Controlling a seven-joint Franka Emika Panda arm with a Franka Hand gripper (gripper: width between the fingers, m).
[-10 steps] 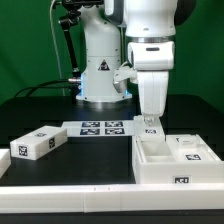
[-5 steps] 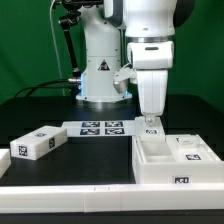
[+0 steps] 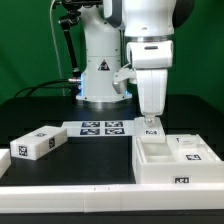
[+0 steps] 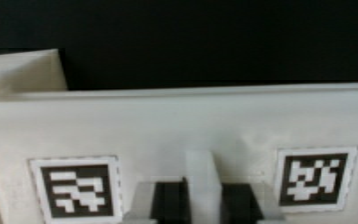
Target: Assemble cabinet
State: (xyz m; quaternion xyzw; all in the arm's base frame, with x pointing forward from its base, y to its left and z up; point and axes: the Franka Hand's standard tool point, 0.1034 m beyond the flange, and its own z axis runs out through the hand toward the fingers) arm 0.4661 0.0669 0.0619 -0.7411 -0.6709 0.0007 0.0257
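Tool (image 3: 150,124) is seen directly over a separate white piece at the rear wall of the cabinet body (image 3: 175,165), toward that wall's end on the exterior view's left. The tips are down at the piece's handle. The piece is thus placed straight beneath the tool, not off to a side. Only one arm is present.

Cabinet body: an open white box lying on the dark surface (image 3: 90,160) at the exterior view's right. Its long axis is judged to run across the exterior view, left to right. A loose white block (image 3: 35,144) is noted well apart at the exterior view's left, with the marker board (image 3: 100,127) lying between.

Tool state, from the wrist view: the two fingers (image 4: 169,200) are seen close together, with a narrow pale strip between them. That strip is clamped.

Markings: two square black-and-white tags (image 4: 78,185) are seen on the white panel face below the tool, and others on the body front and the block. No brand or readable writing is found.
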